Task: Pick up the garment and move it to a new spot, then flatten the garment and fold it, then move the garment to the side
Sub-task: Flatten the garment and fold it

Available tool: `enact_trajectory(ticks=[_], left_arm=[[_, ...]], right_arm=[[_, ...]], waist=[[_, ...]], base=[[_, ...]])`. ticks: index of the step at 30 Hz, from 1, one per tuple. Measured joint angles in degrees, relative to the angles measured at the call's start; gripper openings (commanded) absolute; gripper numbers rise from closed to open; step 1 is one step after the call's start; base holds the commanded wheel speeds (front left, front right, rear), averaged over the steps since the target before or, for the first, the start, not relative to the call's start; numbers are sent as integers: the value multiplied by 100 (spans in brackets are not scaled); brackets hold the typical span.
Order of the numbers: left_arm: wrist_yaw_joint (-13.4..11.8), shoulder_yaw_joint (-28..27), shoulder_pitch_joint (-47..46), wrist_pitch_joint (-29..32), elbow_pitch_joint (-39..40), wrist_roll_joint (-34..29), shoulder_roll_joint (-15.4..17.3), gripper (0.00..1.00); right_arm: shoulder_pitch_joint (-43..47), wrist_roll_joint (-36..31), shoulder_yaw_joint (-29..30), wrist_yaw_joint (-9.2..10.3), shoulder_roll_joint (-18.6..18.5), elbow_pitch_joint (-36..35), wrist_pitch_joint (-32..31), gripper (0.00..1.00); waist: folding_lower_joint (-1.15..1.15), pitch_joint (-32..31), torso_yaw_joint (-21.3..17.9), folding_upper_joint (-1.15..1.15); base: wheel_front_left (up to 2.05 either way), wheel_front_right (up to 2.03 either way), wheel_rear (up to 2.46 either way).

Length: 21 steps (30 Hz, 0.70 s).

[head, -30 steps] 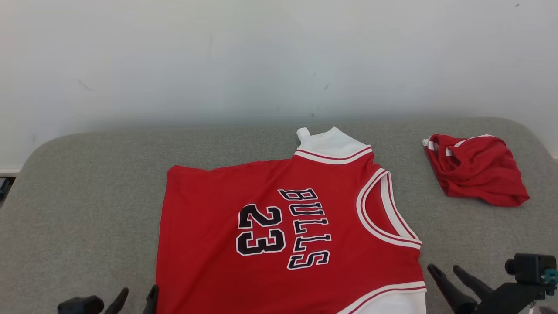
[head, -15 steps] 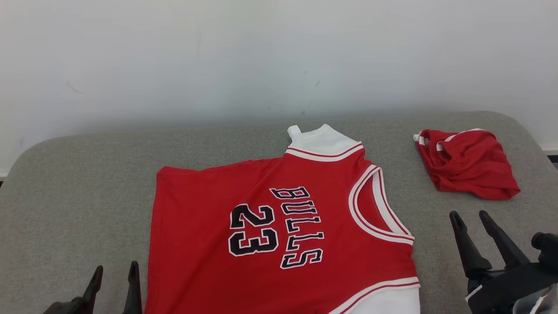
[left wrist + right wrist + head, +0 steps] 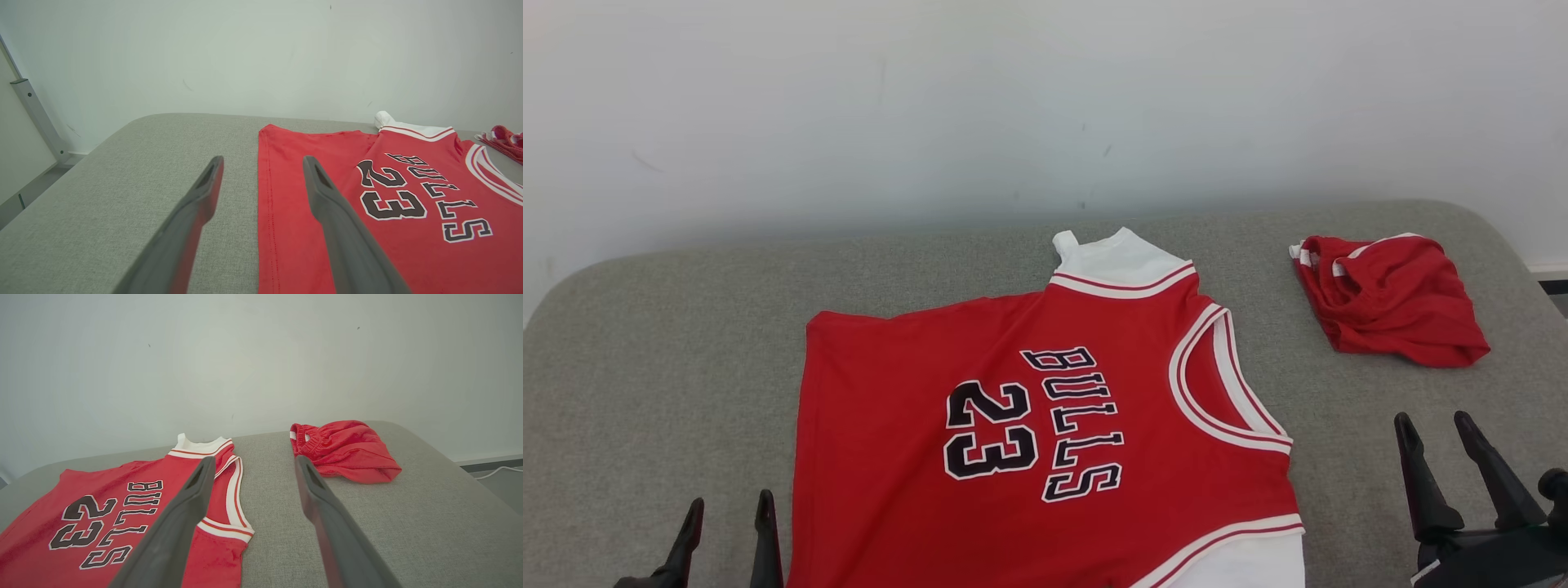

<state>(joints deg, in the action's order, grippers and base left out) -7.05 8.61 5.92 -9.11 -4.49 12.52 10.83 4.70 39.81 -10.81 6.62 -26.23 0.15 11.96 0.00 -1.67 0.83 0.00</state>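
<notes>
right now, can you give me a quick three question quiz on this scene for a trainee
1. True or false: the left claw is shut on the jersey.
2. Seen from the head view, where does the bunched red garment lie relative to the jersey?
A. on the robot's right, apart from it
B. on top of it
C. on the robot's left, touching it
3. Fill in: the number printed on the jersey is ___.

Key
1. False: the left claw is open and grips nothing.
2. A
3. 23
</notes>
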Motion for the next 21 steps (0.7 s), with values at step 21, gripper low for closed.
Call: enact_trajectory(ticks=[21], left_arm=[[-5,-107,105,302,44,-501,-223,100]], right_arm=[[196,-370,19,44,166,162,73,100]], waist=[[0,6,-18,0]], base=[[0,0,0]])
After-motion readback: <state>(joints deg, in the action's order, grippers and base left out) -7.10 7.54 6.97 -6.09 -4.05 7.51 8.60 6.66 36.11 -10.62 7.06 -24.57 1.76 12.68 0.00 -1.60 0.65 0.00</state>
